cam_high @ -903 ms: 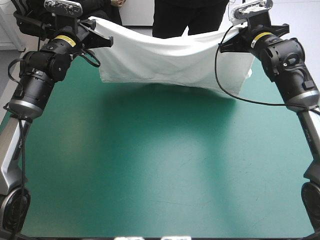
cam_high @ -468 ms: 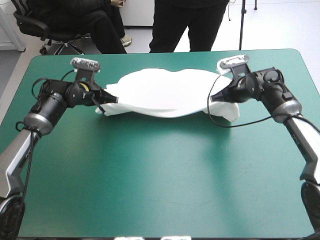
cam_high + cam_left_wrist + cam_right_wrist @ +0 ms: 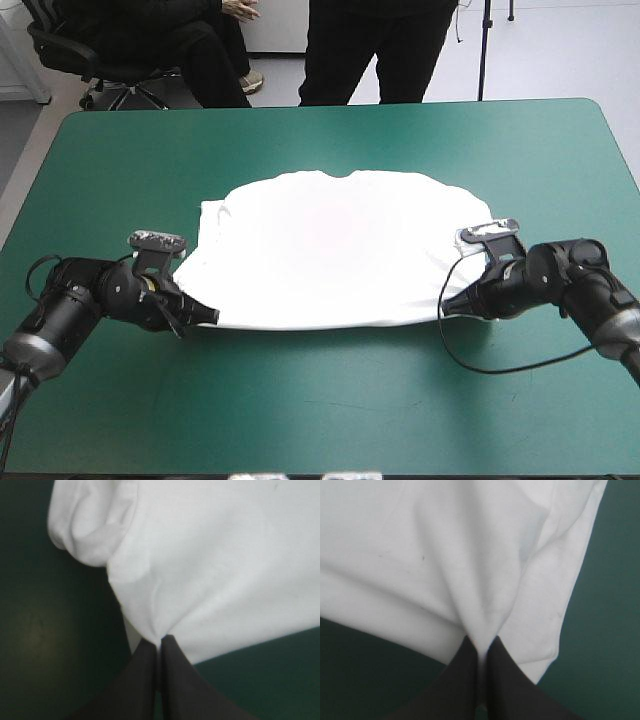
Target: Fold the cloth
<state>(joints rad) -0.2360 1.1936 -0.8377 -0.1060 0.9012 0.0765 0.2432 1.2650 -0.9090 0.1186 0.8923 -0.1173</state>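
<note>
The T-shirt (image 3: 330, 250) lies spread mid-tabletop (image 3: 330, 420), its long axis running side to side, all of it beyond your arms. The left end effector (image 3: 212, 316) and right end effector (image 3: 448, 308), equally near, each pinch a corner of its near edge, fingers all but together on the sheet.

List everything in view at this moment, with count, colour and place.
T-shirt: one, white, spread over the table's middle.
Table cover: one, teal-green, under the T-shirt and showing on every side of it.
Left tool: one, black fingers, low at the T-shirt's near left corner, shut on the cloth.
Right tool: one, black fingers, low at the T-shirt's near right corner, shut on the cloth.
</note>
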